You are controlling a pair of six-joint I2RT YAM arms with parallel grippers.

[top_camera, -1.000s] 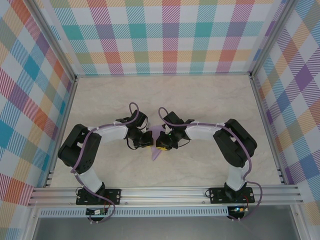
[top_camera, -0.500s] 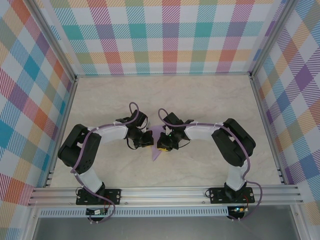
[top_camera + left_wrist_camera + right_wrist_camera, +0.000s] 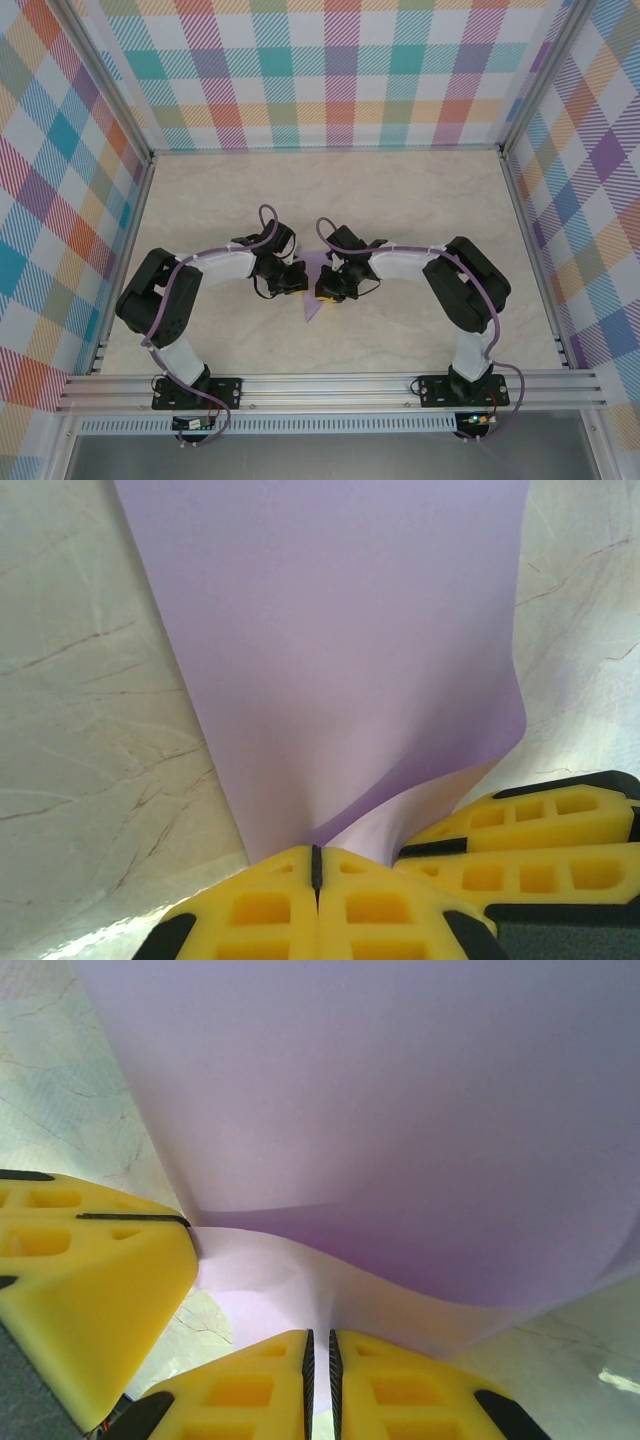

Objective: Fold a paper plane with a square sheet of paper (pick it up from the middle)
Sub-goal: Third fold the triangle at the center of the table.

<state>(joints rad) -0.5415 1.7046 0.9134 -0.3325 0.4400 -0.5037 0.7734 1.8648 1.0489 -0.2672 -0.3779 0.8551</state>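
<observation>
The lavender sheet of paper (image 3: 316, 268) is held up between the two arms at mid-table, bent into a narrow shape with a point (image 3: 311, 312) hanging toward the near edge. My left gripper (image 3: 316, 865) is shut on the paper's lower edge, and the sheet (image 3: 330, 650) rises smooth and curved beyond it. My right gripper (image 3: 321, 1352) is part open around the same paper (image 3: 400, 1110), a thin layer between its yellow fingers. The two grippers sit side by side, almost touching: left gripper (image 3: 298, 280), right gripper (image 3: 322, 287).
The marbled table (image 3: 400, 200) lies under the paper, bounded by checked walls and metal rails (image 3: 330, 385) at the near edge. The right gripper's yellow finger (image 3: 540, 830) crowds the left wrist view; the left gripper's finger (image 3: 90, 1270) crowds the right wrist view.
</observation>
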